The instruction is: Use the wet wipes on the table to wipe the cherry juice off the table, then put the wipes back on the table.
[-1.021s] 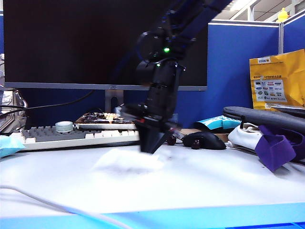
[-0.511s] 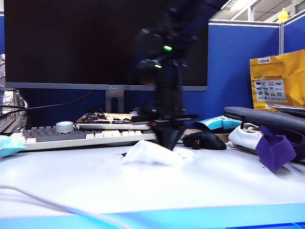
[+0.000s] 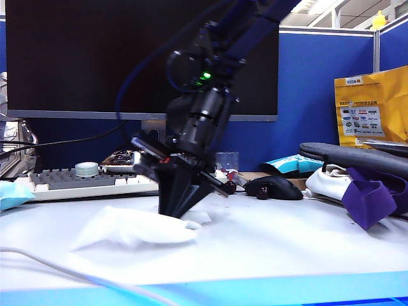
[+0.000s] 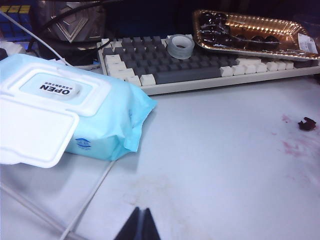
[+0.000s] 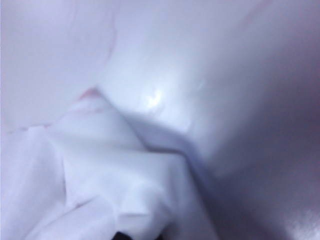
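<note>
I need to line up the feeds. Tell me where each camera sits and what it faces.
Exterior: low at the table's front edge, facing the monitor; right gripper presses the wipe.
Left wrist: on the parked left arm, facing keyboard, juice; left gripper tips shut.
Right wrist: close over the wipe; gripper barely visible.
Shared: wipe, table.

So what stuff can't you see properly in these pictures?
- Right pincer: its tips are buried in the white wipe in the exterior view; the right wrist view shows almost only wipe and table.
- Left pincer: cut off by the edge of the left wrist view, only dark tips show.
- Juice stain: seen clearly only in the left wrist view; the arm and wipe cover that spot in the exterior view.
- Foil tray: contents too dark to name.
</note>
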Controlling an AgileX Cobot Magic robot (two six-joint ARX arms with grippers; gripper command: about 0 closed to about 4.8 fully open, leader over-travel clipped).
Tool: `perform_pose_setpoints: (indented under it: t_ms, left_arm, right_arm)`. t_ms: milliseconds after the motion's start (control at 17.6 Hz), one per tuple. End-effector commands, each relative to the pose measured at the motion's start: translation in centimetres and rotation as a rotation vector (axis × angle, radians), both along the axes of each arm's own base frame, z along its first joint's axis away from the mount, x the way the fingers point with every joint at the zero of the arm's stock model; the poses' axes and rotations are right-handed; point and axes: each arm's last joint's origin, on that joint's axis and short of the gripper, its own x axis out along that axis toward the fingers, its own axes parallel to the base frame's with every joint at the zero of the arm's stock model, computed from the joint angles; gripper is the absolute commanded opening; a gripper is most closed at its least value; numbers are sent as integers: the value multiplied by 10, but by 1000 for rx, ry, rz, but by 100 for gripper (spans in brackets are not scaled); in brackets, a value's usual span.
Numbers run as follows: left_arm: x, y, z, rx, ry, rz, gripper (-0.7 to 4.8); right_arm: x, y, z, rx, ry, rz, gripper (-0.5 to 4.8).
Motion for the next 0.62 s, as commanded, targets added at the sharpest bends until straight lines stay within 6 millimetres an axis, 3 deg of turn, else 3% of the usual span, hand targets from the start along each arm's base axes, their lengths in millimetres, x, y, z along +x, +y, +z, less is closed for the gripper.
perform_pose_setpoints:
  t_ms: [57, 170, 284, 454, 511, 624]
  left_arm:
    - [0, 0, -3, 0, 13, -3, -4]
    - [0, 0, -3, 0, 13, -2, -4]
    - [0, 0, -3, -1, 13, -3, -4]
    - [0, 0, -3, 0, 13, -3, -4]
    - [0, 0, -3, 0, 13, -3, -4]
    - [0, 0, -3, 0, 13, -3, -4]
  right_arm:
    - [7, -15, -2, -284, -130, -62, -6]
    - [21, -30, -3, -432, -271, -118, -6]
    - [42, -45, -3, -424, -364, -223, -6]
    - [50, -45, -1, -236, -321, -228, -6]
    - [47, -39, -1, -91, -231, -202, -6]
    - [32, -25, 1, 38, -96, -134, -6]
